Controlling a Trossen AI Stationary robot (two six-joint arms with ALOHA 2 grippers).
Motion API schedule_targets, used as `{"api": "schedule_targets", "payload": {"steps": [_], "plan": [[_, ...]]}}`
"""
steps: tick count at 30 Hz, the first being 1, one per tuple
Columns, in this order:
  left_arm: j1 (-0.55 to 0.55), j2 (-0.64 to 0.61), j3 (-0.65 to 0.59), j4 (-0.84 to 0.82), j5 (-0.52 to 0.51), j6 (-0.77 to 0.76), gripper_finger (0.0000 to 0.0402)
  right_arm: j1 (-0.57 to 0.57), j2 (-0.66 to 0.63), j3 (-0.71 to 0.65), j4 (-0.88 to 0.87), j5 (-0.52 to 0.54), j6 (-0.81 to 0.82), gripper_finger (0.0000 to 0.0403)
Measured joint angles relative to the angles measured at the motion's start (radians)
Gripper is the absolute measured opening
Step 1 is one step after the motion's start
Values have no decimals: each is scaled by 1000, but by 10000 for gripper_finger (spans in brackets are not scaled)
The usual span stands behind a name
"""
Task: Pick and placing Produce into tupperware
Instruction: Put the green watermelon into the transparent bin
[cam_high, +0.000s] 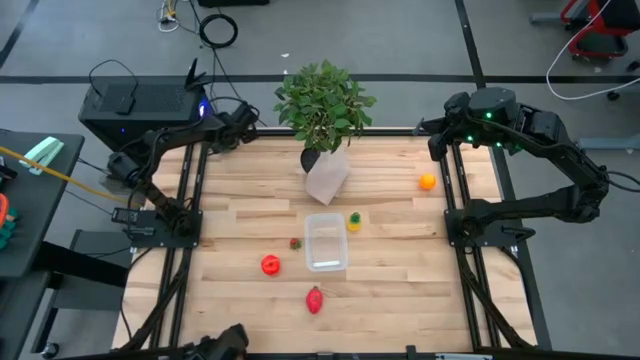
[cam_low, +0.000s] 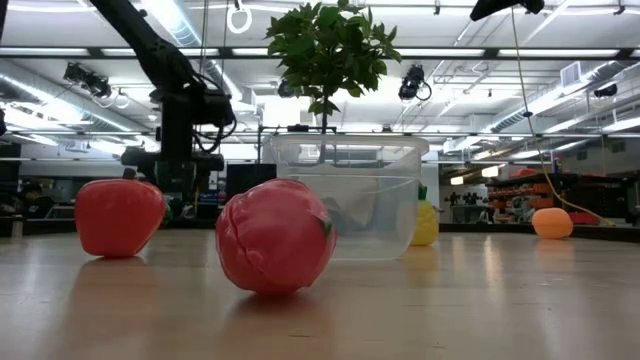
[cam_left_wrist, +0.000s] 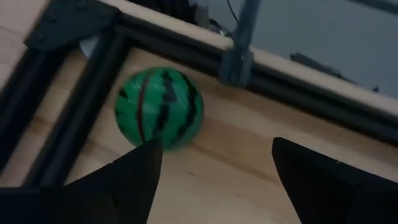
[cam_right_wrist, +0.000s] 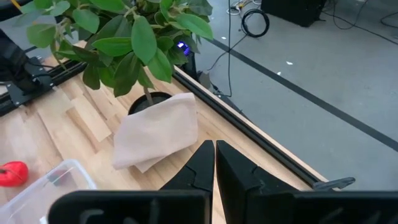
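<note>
**Wooden tabletop, tub at centre, produce scattered**

Wooden tabletop (cam_high: 400, 290) from above: the clear tupperware (cam_high: 326, 242) sits mid-table, empty, below the potted plant (cam_high: 322, 105). A yellow piece (cam_high: 354, 221) lies just beside it, a tomato (cam_high: 270, 264) and pinkish-red fruit (cam_high: 315, 299) nearby, an orange (cam_high: 427, 181) well apart.

Left wrist view: the left gripper (cam_left_wrist: 214, 177) stands wide over a striped watermelon (cam_left_wrist: 159, 107) in the frame corner.

Right wrist view: the right gripper (cam_right_wrist: 214, 163) is closed, empty.

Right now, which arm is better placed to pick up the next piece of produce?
Left, probably. The left gripper is open with the striped green watermelon just ahead of its fingers. The right gripper is shut, facing the potted plant, with no produce before it.
</note>
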Motion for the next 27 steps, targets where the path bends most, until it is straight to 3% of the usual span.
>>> {"api": "schedule_targets", "payload": {"steps": [5,13,27], "plan": [[-27,10,0,-5,3,57,325,0,0,0,0,0,0,23],[-35,10,0,-200,-7,-37,326,0,0,0,0,0,-9,23],[12,9,0,-146,-35,-62,326,0,0,0,0,0,-4,25]]}}
